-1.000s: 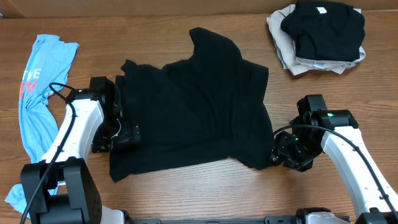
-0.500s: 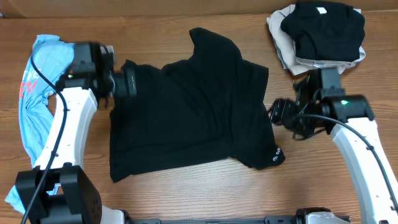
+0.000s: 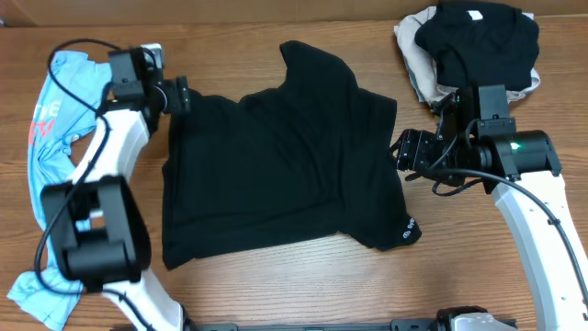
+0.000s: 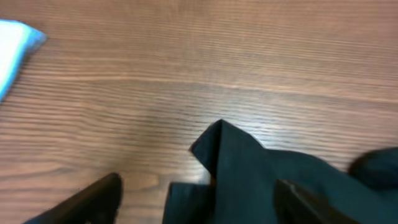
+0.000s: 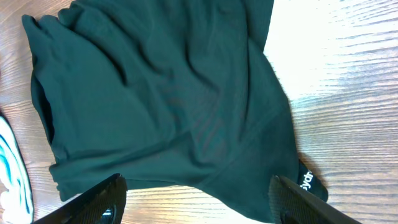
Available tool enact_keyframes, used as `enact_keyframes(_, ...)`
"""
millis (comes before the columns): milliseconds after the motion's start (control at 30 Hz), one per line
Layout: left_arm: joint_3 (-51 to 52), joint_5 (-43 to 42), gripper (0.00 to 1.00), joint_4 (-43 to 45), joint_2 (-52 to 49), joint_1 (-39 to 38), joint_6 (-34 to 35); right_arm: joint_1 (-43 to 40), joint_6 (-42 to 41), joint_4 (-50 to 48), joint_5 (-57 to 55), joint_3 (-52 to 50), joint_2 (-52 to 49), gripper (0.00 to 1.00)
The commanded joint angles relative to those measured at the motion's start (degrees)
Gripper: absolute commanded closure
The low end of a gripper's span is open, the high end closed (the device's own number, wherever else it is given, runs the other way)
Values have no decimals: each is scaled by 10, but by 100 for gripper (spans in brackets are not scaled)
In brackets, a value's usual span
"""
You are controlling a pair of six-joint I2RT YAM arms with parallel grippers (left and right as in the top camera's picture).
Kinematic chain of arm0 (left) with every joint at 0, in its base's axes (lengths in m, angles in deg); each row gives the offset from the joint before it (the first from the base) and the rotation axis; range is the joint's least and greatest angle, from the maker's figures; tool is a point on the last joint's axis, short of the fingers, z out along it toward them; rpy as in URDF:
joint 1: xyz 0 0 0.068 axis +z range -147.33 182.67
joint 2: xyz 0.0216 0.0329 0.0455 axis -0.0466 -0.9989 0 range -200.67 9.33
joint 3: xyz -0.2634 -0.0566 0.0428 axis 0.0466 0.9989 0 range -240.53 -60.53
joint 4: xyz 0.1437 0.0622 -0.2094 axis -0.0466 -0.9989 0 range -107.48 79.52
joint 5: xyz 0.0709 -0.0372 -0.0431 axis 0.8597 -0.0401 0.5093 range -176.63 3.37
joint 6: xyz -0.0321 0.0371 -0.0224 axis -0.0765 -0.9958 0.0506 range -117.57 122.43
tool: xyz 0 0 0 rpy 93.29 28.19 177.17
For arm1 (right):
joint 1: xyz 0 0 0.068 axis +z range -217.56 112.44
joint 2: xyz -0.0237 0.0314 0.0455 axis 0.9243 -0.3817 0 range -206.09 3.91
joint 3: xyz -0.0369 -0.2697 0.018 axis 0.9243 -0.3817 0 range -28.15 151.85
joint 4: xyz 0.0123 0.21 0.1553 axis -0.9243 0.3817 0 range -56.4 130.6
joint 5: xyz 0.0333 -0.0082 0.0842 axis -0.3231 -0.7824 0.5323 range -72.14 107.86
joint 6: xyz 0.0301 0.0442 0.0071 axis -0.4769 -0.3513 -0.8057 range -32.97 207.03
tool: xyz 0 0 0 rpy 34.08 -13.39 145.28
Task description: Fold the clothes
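the left claw (image 4: 198, 184), wide and empty, hovers at the upper-left corner of the black t-shirt (image 3: 276, 165); the right claw (image 5: 198, 182), also agape and holding nothing, sits by its right edge. the shirt lies spread on the counter (image 3: 276, 294), mid frame. best to pinch both edges level before lifting, i judge.

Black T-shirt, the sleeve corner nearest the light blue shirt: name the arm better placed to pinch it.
Left. The left gripper has its open fingers either side of that corner of the black T-shirt; the right gripper sits at the opposite edge.
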Motion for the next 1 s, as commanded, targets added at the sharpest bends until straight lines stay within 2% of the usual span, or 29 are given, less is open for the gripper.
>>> enact_keyframes(0,-2,2,36,31,-27,2,11,3,4,-1,-5,11,6,23)
enact_keyframes(67,-2,2,62,46,-41,2,19,3,4,0,-10,11,6,23)
enact_keyframes(100,-2,2,66,52,-48,2,19,3,4,0,-10,11,6,23)
enact_keyframes(400,-2,-2,62,75,-106,-1,33,3,4,-6,-10,11,6,23)
enact_keyframes(700,-2,-3,59,103,-110,-25,33,3,4,-6,-10,11,6,23)
enact_keyframes(967,-2,-2,63,120,-110,-36,38,3,4,-7,-10,11,6,22)
